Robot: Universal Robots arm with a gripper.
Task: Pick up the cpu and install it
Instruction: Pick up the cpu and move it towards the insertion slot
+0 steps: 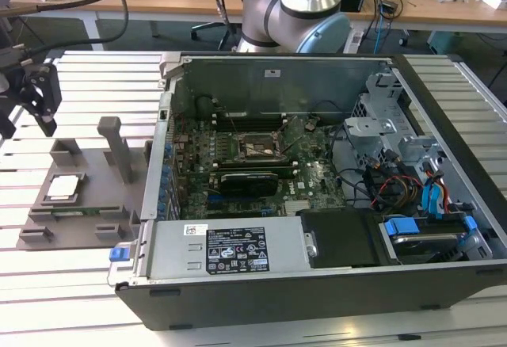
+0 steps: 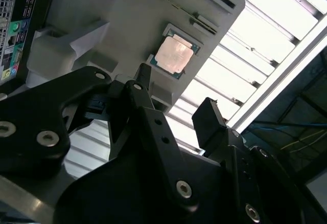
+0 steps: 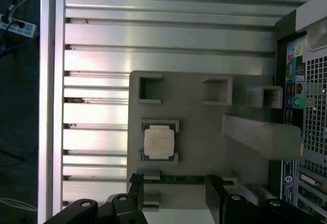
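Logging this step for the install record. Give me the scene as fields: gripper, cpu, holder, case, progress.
gripper: open, empty, hovering above the holder, clear of the chip
cpu: flat in a square recess, silver top up
grey holder: on the slatted table, at the exterior view's left of the case
computer case: side open, motherboard exposed
progress: cpu not yet picked up

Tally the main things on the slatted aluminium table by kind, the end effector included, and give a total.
Small square silver-topped cpu: 1
Flat grey plastic holder plate: 1
Open dark metal computer case: 1
Black two-fingered end effector: 1
Total: 4
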